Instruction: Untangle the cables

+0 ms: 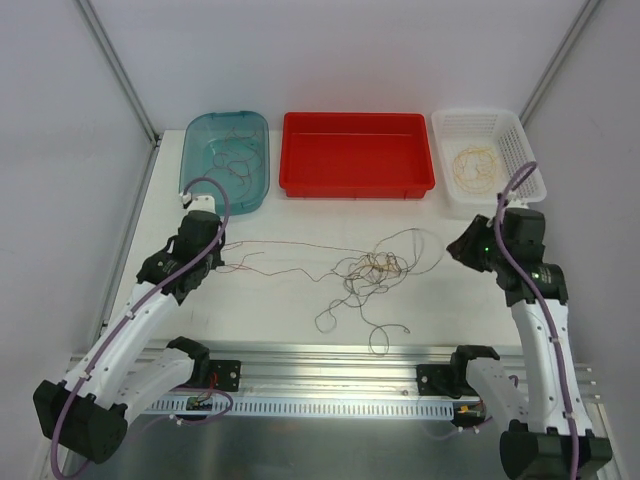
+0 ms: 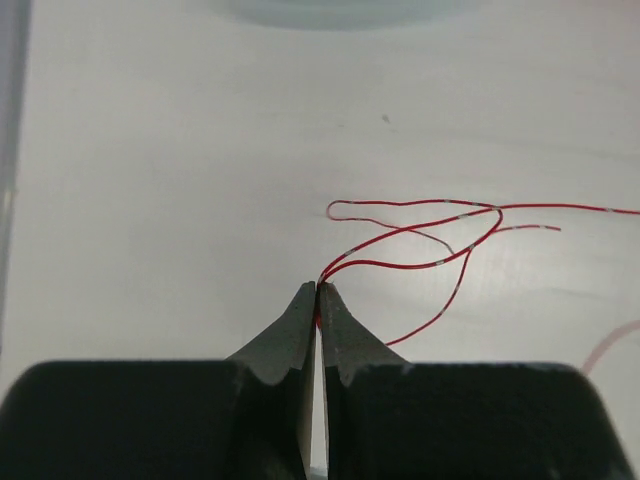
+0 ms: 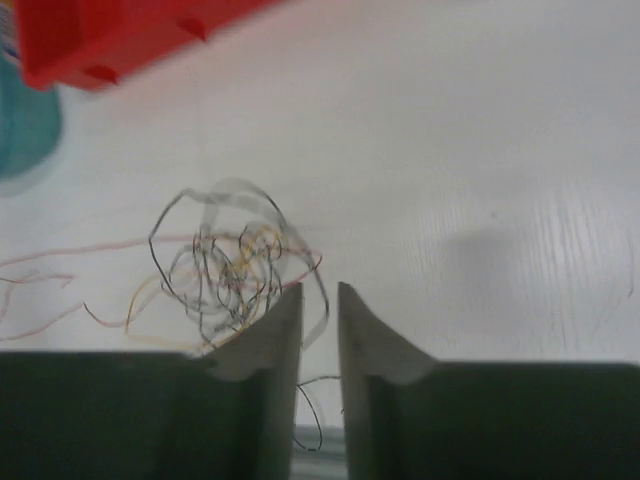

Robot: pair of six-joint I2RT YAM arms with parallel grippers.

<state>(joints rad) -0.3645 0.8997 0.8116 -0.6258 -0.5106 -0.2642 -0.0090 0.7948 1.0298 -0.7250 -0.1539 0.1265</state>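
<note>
Cables (image 1: 375,270) tangled at middle of table (image 1: 280,310), thin strands trailing left. Left gripper (image 2: 317,290) pressed together, pinching red cable (image 2: 420,235) at tips. Right gripper (image 3: 320,290) slightly spread, raised, just right of tangle. More strands in teal bin (image 1: 192,150) and white basket (image 1: 525,140).

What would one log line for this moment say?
left jaws: shut on red cable | right jaws: slightly open | tangle: centre, not yet undone

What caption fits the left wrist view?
Left jaws shut on a looping red cable over the white table.
</note>
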